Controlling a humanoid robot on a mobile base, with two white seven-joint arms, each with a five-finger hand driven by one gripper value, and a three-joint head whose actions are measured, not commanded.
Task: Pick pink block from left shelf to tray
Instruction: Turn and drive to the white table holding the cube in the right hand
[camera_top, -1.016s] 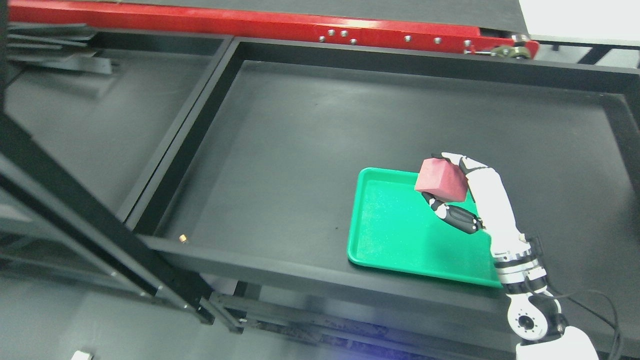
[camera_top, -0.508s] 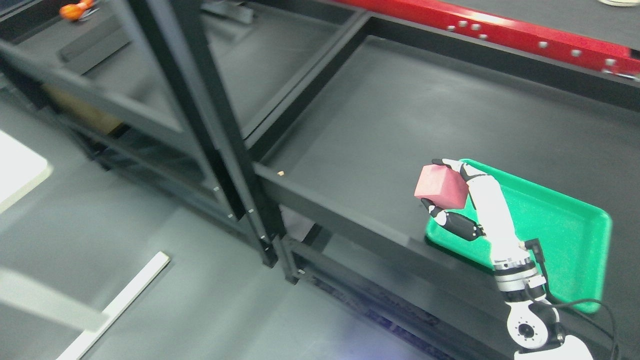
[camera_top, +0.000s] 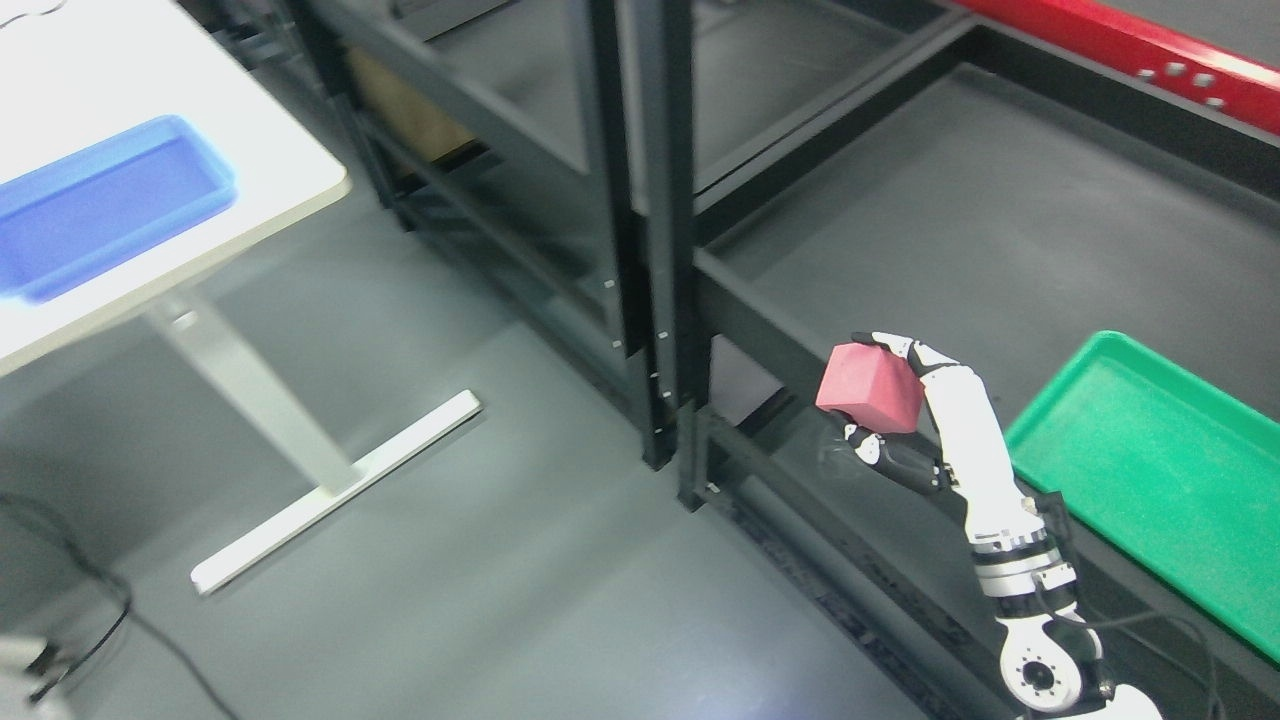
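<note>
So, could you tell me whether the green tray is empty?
Empty as far as visible: the green tray shows bare; part is cropped.

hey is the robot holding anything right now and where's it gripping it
Yes: the right hand holds the pink block, one finger over its top far edge and the thumb under its lower side.

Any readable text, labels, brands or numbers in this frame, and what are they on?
None can be read.
Pink block in the right hand: plain faces.
Green tray: no marking.
Blue bin on the white table: blurred, no print seen.
Red beam: only bolts.
</note>
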